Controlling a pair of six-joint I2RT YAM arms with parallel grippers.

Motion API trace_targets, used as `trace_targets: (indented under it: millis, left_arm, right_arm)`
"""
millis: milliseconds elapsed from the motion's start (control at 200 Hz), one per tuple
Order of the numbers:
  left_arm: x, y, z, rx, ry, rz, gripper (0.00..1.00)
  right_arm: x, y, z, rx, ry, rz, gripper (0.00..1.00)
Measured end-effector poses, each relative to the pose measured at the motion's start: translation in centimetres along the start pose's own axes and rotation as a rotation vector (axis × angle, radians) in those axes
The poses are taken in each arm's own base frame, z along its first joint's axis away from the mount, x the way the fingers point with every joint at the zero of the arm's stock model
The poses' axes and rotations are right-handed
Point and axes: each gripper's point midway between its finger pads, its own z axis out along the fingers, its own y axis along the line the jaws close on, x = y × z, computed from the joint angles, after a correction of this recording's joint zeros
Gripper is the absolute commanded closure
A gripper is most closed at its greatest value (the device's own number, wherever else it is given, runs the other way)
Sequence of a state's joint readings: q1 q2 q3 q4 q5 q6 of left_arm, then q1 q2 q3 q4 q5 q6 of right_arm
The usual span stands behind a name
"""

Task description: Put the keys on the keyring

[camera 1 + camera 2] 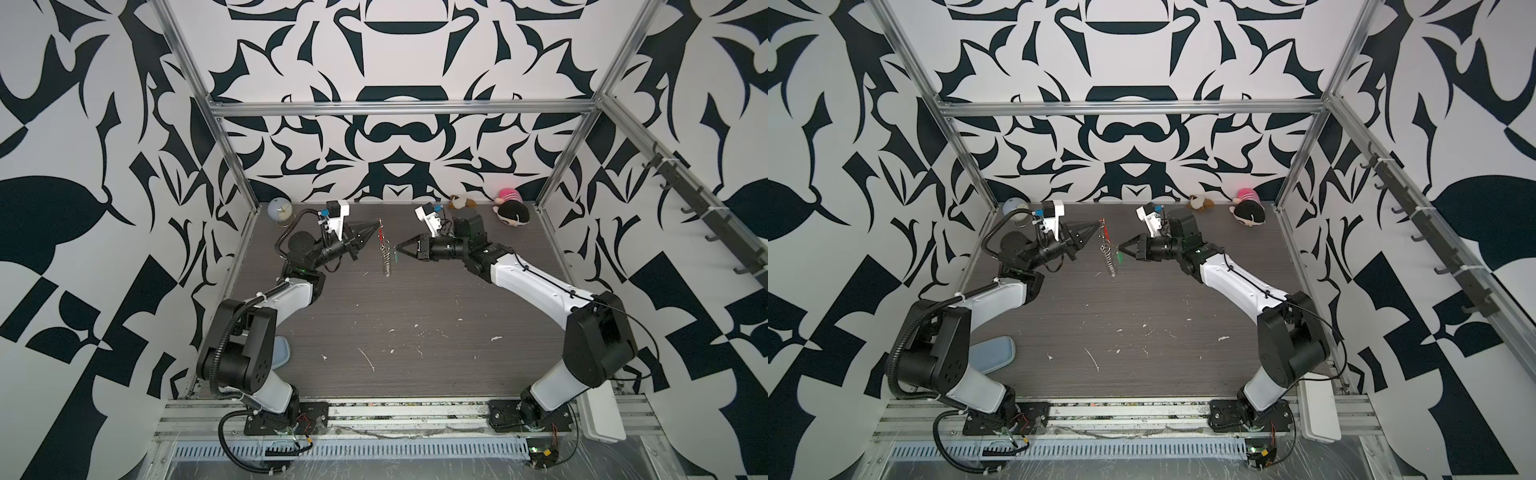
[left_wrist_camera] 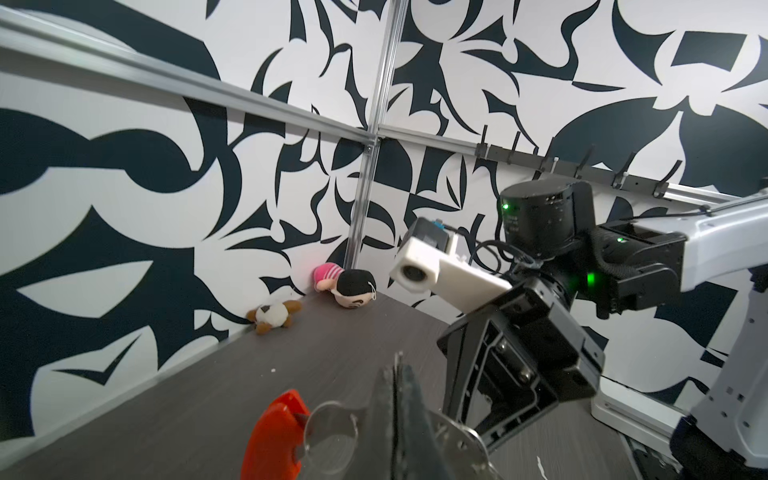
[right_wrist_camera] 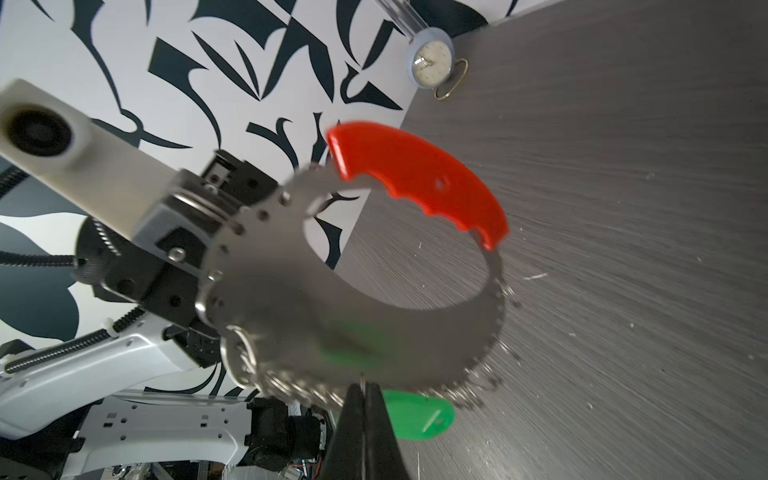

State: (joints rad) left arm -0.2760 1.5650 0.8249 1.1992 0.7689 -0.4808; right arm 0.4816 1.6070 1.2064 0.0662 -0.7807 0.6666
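Observation:
The keyring (image 1: 385,257) hangs edge-on above the table in both top views, a silver loop with a red-orange piece (image 1: 380,237) and several small rings. My left gripper (image 1: 377,227) is shut on its upper end. In the left wrist view the shut jaws pinch the silver metal beside the red piece (image 2: 274,436). The keys, a green tag (image 1: 397,258), hang from my right gripper (image 1: 395,248), just right of the keyring (image 1: 1108,253). In the right wrist view the shut jaws clamp a thin silver ring at the green tag's (image 3: 419,415) end, close under the keyring (image 3: 353,307).
A small round clock (image 1: 279,210) stands at the back left corner. A plush dog (image 1: 459,202) and a doll with a pink striped top (image 1: 512,210) lie along the back wall. A pale blue flat object (image 1: 283,353) lies by the left arm's base.

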Motion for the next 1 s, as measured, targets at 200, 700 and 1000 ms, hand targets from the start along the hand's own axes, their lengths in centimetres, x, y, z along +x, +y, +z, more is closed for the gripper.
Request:
trace_targets:
  millis: [200, 700, 1000]
  left_arm:
    - [0.0, -0.2, 0.0, 0.010, 0.001, -0.007, 1.00]
    - [0.6, -1.1, 0.6, 0.037, 0.018, -0.029, 1.00]
    - [1.6, -1.0, 0.9, 0.024, 0.049, -0.074, 1.00]
  right_arm:
    - [-0.1, -0.3, -0.2, 0.024, 0.001, -0.023, 1.00]
    - [-5.6, 6.3, -1.4, -0.042, -0.098, -0.238, 1.00]
    - [-5.3, 6.4, -0.1, -0.042, -0.061, -0.241, 1.00]
